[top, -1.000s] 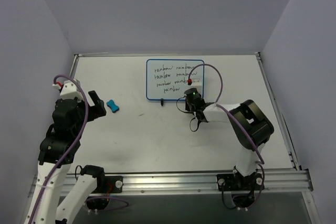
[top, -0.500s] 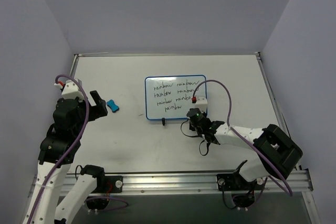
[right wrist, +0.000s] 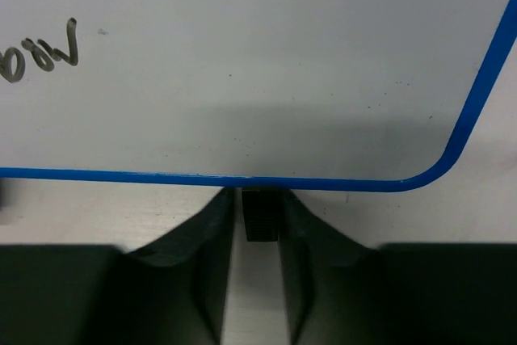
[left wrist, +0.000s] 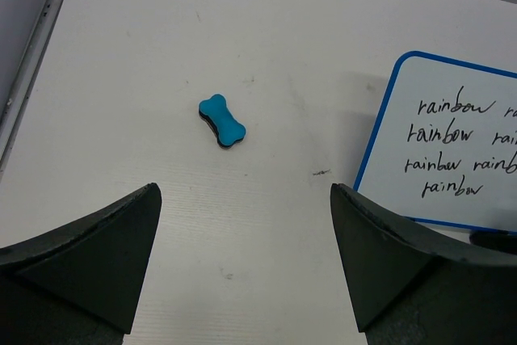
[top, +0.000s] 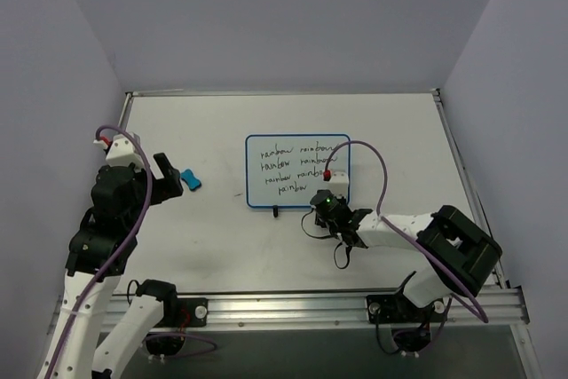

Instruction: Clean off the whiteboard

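The whiteboard (top: pixel 297 170) stands mid-table, with a blue rim and several lines of black "rainbow" handwriting. It also shows in the left wrist view (left wrist: pixel 452 151) and the right wrist view (right wrist: pixel 242 62). My right gripper (top: pixel 327 208) is at its near right edge. In the right wrist view that gripper (right wrist: pixel 261 199) is opening around the board's small black foot (right wrist: pixel 261 216). The other foot (top: pixel 274 212) sticks out at the near left. My left gripper (top: pixel 167 179) is open and empty (left wrist: pixel 244 191), high above the table and well away from the blue bone-shaped eraser (top: pixel 190 180) (left wrist: pixel 221 121).
The table's raised rim (top: pixel 284 92) runs along the far side and both sides. A metal rail (top: pixel 293 306) with the arm bases lies at the near edge. A purple cable (top: pixel 383 175) loops over the board's right side.
The right gripper has pulled the whiteboard toward the near edge, and the right arm has folded back and swung right. The left arm and the eraser have barely moved.
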Controlling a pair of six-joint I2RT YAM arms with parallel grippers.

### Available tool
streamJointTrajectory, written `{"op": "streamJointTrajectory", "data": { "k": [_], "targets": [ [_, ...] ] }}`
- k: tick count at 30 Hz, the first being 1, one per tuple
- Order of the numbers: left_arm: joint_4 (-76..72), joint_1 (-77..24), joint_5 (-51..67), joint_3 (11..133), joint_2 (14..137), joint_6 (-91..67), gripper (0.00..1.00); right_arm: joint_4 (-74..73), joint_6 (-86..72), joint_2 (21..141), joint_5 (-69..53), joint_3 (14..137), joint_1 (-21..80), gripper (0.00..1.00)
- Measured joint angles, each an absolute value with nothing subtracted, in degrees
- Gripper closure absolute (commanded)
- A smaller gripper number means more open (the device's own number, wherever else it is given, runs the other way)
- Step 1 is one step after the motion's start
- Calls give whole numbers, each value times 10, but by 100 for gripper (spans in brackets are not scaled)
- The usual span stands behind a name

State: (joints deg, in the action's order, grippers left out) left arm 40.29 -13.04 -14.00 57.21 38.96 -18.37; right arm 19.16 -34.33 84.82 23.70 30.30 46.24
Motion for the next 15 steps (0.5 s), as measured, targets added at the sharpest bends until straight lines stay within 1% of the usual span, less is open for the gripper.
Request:
{"op": "streamJointTrajectory", "data": {
  "k": [1,2,4,5,8,12,13,14,15],
  "targets": [
    [403,-130,-139,572,391,-184,6,195,-349,848,239,302,464,61],
    [402,-130,-137,572,393,-184,6,197,-353,848,241,301,467,53],
    [401,-130,-127,572,399,-184,6,197,-361,846,247,301,476,45],
    [399,-130,-120,572,404,-184,6,190,-364,842,248,300,481,39],
    [397,-130,-82,578,434,-188,6,155,-373,809,257,300,493,36],
    [391,-130,-14,620,510,-202,6,100,-377,718,269,302,497,34],
    [387,-130,6,632,530,-205,6,83,-377,691,272,305,499,30],
    [380,-130,25,645,550,-208,6,65,-377,663,272,309,500,22],
    [374,-130,42,659,570,-212,6,46,-377,634,273,314,500,20]
  ]
}}
